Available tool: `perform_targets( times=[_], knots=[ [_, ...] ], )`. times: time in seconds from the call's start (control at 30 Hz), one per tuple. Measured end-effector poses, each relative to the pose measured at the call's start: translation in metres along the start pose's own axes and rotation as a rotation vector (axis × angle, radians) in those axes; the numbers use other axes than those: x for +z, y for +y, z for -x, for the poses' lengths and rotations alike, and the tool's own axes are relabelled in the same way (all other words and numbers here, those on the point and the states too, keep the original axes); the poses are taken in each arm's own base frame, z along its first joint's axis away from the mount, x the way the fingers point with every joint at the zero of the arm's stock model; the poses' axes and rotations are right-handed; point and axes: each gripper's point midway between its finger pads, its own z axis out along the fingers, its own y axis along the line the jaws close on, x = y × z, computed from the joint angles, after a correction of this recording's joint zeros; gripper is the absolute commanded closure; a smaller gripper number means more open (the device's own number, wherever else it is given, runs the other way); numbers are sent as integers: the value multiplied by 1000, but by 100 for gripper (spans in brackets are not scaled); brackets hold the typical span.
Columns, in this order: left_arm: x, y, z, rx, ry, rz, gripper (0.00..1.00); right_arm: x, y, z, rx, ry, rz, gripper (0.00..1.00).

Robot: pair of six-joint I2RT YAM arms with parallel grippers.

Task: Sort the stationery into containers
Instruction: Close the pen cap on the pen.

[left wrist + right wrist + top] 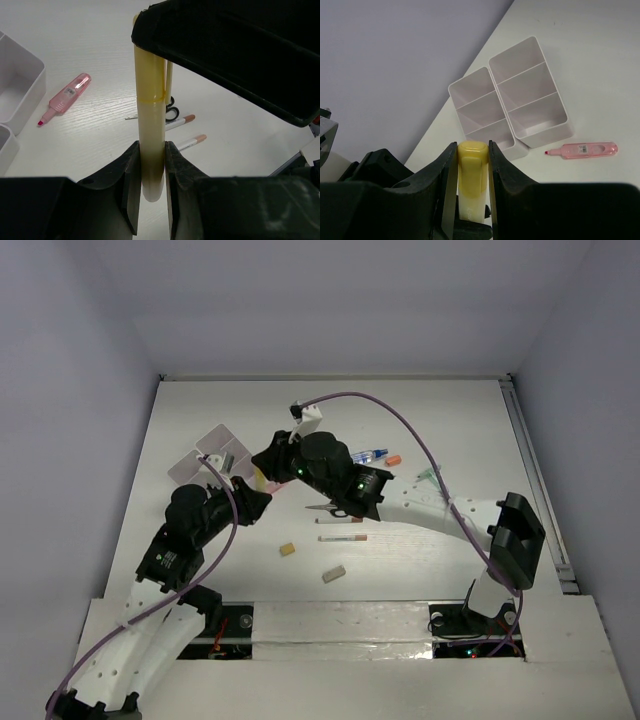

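Both grippers are shut on one cream-yellow highlighter stick and hold it between them above the table. My left gripper (pixel 151 150) clamps its pale body end (pixel 150 120). My right gripper (pixel 471 148) clamps its yellow cap (pixel 471 160). In the top view they meet just right of the white compartment tray (pixel 215 440). The tray also shows in the right wrist view (pixel 545 135) and the left wrist view (pixel 30 95). A pink highlighter (pixel 582 149) lies beside the tray. Black-handled scissors (pixel 325 508) and two thin pens (pixel 341 537) lie mid-table.
A yellow eraser block (pixel 287 550) and a beige block (pixel 333 574) lie near the front. A blue pen (pixel 372 454), a small orange piece (pixel 393 460) and a green item (pixel 428 476) lie behind the right arm. Walls enclose the table.
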Motion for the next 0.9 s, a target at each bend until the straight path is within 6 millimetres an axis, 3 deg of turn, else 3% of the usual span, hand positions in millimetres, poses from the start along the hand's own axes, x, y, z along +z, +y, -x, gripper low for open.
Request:
perform_targets(
  times=[0.6, 0.9],
  knots=[
    [-5, 3, -11, -8, 40, 15, 100, -3, 6, -15, -47, 117, 42, 100],
    [-9, 7, -24, -8, 93, 30, 100, -6, 4, -32, -50, 168, 84, 100]
  ],
)
